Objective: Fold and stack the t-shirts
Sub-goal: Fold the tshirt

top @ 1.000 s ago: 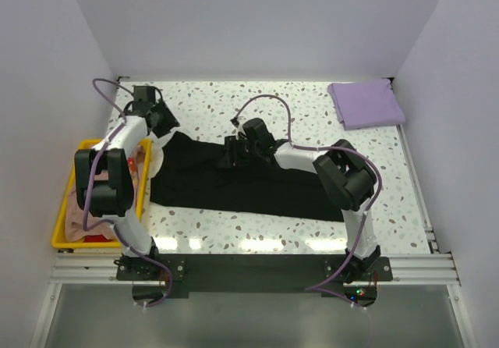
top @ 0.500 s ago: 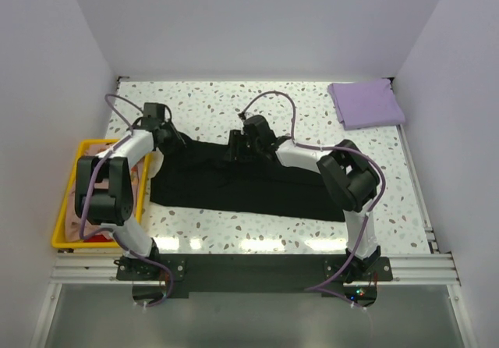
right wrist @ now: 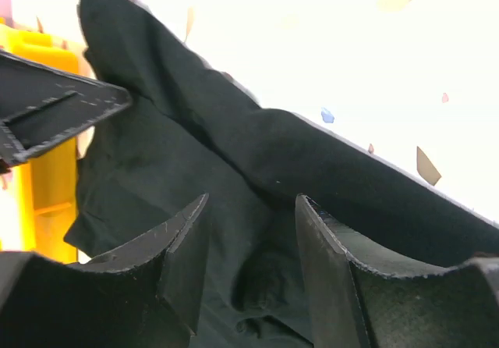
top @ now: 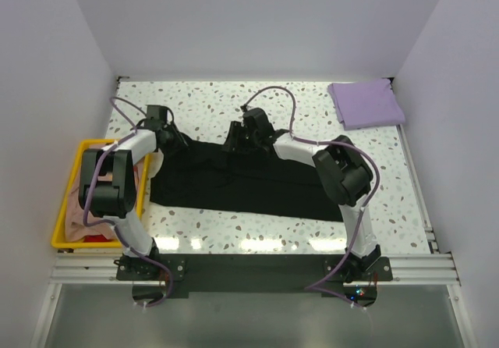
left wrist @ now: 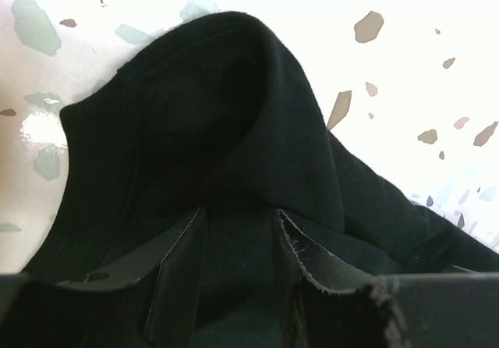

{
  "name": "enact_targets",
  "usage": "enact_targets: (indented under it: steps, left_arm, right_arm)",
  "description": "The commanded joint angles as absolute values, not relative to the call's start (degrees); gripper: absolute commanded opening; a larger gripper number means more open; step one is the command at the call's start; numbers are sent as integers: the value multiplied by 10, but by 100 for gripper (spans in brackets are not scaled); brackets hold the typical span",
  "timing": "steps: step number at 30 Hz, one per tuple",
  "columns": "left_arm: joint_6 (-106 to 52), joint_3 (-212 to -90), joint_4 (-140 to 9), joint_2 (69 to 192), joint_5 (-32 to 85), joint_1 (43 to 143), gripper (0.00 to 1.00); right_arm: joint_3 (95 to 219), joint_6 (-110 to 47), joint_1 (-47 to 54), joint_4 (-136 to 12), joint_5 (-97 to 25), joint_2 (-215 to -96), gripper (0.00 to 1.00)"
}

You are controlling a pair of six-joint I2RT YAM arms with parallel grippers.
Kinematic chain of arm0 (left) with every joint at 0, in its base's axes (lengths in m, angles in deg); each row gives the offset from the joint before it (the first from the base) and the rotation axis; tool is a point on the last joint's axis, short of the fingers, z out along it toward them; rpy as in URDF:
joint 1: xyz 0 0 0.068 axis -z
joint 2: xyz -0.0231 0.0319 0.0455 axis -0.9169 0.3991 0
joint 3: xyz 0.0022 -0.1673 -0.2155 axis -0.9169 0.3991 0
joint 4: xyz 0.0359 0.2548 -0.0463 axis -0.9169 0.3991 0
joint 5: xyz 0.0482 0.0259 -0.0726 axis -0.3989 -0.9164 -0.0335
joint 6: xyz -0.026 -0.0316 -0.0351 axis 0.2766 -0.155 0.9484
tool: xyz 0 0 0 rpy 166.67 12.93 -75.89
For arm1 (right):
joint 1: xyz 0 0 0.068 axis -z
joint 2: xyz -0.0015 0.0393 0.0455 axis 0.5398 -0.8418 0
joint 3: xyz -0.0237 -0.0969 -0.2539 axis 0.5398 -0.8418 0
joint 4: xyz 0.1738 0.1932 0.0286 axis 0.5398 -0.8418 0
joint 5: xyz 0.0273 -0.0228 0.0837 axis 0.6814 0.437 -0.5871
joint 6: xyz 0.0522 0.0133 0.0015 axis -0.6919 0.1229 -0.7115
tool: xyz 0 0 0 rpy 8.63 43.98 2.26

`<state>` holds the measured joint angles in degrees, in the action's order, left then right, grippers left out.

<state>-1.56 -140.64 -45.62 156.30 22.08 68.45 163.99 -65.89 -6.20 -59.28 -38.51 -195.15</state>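
The large black t-shirt lies spread across the middle of the table. My left gripper is down on its far left corner. Its fingers stand a little apart, with a raised fold of black cloth between and beyond them. My right gripper is down on the shirt's far edge near the middle. Its fingers are apart over bunched black cloth. The lavender t-shirt lies folded at the back right. The peach-tan t-shirt lies crumpled in the yellow tray.
The yellow tray stands at the table's left edge, close to my left arm; it also shows in the right wrist view. White walls close in the back and both sides. Bare speckled tabletop lies behind the black shirt.
My left gripper has come in from the back left and dropped onto the shirt's far left corner. My right gripper has moved from over the shirt towards its far edge.
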Motion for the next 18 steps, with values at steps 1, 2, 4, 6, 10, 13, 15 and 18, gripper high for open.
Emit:
enact_targets:
  steps: [1, 2, 4, 6, 10, 13, 15, 18]
  left_arm:
    - [-17, -1415, -485, 1560, 231, 685, 43]
    - [-17, -1416, -486, 1561, 231, 686, 43]
    - [-17, -1417, -488, 1563, 233, 686, 41]
    - [-17, -1419, -489, 1566, 234, 686, 38]
    - [-18, -1418, -492, 1564, 238, 686, 32]
    - [-18, -1418, -493, 1562, 243, 686, 25]
    - [-20, -1417, -494, 1561, 245, 686, 19]
    - [-23, -1415, -494, 1556, 250, 686, 11]
  right_arm:
    - [1663, -669, -63, -606, -385, -1960, 50]
    - [1665, -671, -63, -606, -386, -1963, 50]
    - [1666, -671, -62, -607, -387, -1968, 50]
    - [1671, -671, -63, -606, -390, -1973, 50]
    - [1677, -673, -63, -606, -396, -1981, 50]
    - [1679, -676, -63, -603, -403, -1985, 46]
    - [1680, -683, -63, -600, -408, -1986, 40]
    - [1680, -689, -62, -594, -412, -1986, 30]
